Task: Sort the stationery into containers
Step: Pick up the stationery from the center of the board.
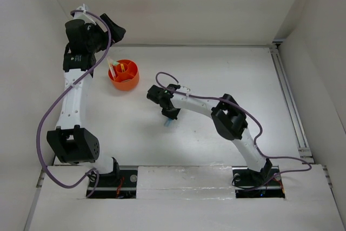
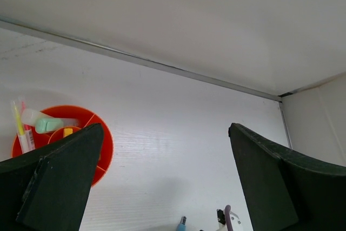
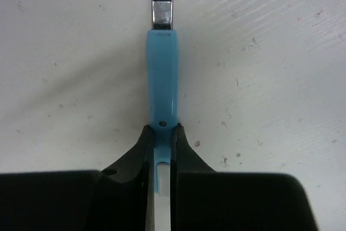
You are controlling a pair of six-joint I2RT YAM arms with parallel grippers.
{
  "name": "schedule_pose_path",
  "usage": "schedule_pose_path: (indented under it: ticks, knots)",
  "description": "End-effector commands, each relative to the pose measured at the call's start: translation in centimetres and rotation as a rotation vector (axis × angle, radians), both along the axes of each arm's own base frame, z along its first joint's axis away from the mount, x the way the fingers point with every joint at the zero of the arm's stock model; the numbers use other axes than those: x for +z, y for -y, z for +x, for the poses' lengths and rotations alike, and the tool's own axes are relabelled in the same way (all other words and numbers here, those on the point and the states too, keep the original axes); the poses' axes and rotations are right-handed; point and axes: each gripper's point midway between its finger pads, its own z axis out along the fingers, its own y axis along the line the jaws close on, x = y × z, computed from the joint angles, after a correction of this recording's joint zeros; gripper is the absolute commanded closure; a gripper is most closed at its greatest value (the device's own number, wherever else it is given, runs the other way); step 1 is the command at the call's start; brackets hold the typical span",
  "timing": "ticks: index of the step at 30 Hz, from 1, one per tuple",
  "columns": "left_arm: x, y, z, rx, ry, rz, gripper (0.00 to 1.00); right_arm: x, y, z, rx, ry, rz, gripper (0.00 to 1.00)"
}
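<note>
- Right gripper [image 3: 162, 133] is at mid-table [image 1: 216, 68], jaws pinching one end of the blue utility knife.
- Orange tub [image 1: 127, 85] stands far left, with pens [image 2: 20, 125] inside.
- Left gripper [image 2: 162, 177] is near the tub, jaws spread wide.

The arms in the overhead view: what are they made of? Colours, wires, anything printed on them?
Both the left arm and the right arm are slim white tubes linked by chunky black joint housings. A thin purple cable loops loosely along each one. The fingers are flat, dark, wedge-shaped slabs. Any printed markings are too small to read.
</note>
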Motion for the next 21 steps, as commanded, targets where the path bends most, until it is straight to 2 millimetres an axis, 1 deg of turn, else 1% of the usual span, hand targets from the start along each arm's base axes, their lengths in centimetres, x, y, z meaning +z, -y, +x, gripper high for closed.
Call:
schedule_pose_path:
  ticks: [1, 2, 3, 4, 5, 6, 7, 8, 9, 10, 11, 12, 13, 14, 15, 16, 17, 18, 19, 20, 21]
  knots:
    - [3.2, 0.3, -0.7, -0.019, 0.074, -0.009, 0.01, -4.1, -0.7, -2.9, 0.001, -0.105, 0.017, 1.00]
    - [3.2, 0.3, -0.7, -0.019, 0.073, -0.009, 0.01, -3.9, -0.6, -3.0, 0.001, -0.103, 0.021, 1.00]
    - [3.6, 0.3, -0.7, -0.019, 0.083, -0.008, 0.01, -3.5, 0.0, -2.7, 0.010, -0.092, 0.034, 1.00]
    - [3.0, 0.4, -0.6, -0.031, 0.067, -0.003, 0.01, -3.1, 0.1, -2.4, 0.028, -0.067, 0.040, 1.00]
    - [3.0, 0.4, -0.6, -0.031, 0.067, -0.003, 0.01, -2.5, 0.5, -1.4, 0.045, -0.023, 0.045, 1.00]
    - [3.1, 0.7, -0.7, -0.049, 0.067, -0.006, 0.01, -1.4, 1.5, -0.9, 0.076, 0.021, 0.058, 1.00]
    - [3.1, 1.2, -0.9, -0.076, 0.067, -0.011, 0.01, 0.0, -0.1, 0.8, 0.208, 0.126, 0.108, 1.00]
    - [3.3, 1.5, -1.0, -0.095, 0.077, -0.014, 0.01, 1.3, 0.7, 2.7, 0.248, 0.204, 0.106, 1.00]
    - [3.0, 1.8, -0.9, -0.116, 0.068, -0.019, 0.01, 3.4, 1.6, 3.2, 0.303, 0.269, 0.111, 1.00]
    - [3.3, 2.2, -1.0, -0.136, 0.076, -0.033, 0.01, 4.8, 2.4, 4.0, 0.403, 0.321, 0.064, 1.00]
    - [3.6, 3.0, -1.4, -0.192, 0.087, -0.042, 0.01, 6.5, 2.7, 5.2, 0.430, 0.396, 0.055, 1.00]
    - [3.4, 3.5, -1.3, -0.218, 0.085, -0.072, 0.01, 7.7, 3.8, 6.4, 0.454, 0.433, 0.036, 1.00]
    - [3.3, 4.0, -1.5, -0.248, 0.084, -0.088, 0.01, 9.8, 4.8, 6.9, 0.546, 0.485, -0.013, 1.00]
    - [2.8, 4.8, -1.4, -0.302, 0.071, -0.108, 0.01, 11.6, 4.6, 8.0, 0.577, 0.553, -0.018, 1.00]
    - [3.2, 5.2, -1.6, -0.327, 0.083, -0.121, 0.01, 12.9, 4.3, 8.4, 0.636, 0.590, -0.016, 1.00]
    - [2.5, 5.6, -1.5, -0.352, 0.064, -0.143, 0.01, 14.1, 4.0, 8.7, 0.693, 0.631, -0.029, 1.00]
    - [2.9, 6.7, -1.9, -0.431, 0.077, -0.184, 0.01, 15.9, 3.2, 9.2, 0.800, 0.698, -0.057, 1.00]
    - [2.4, 7.1, -2.3, -0.458, 0.047, -0.218, 0.01, 17.2, 2.9, 9.4, 0.835, 0.736, -0.068, 1.00]
    - [2.9, 7.5, -2.4, -0.491, 0.079, -0.236, 0.01, 18.2, 2.5, 9.7, 0.866, 0.764, -0.079, 1.00]
    - [1.5, 8.0, -2.7, -0.521, 0.051, -0.276, 0.01, 19.7, 1.9, 10.1, 0.896, 0.809, -0.079, 1.00]
    - [1.5, 8.7, -3.4, -0.568, 0.030, -0.345, 0.01, 21.4, 1.2, 10.7, 0.942, 0.876, -0.100, 1.00]
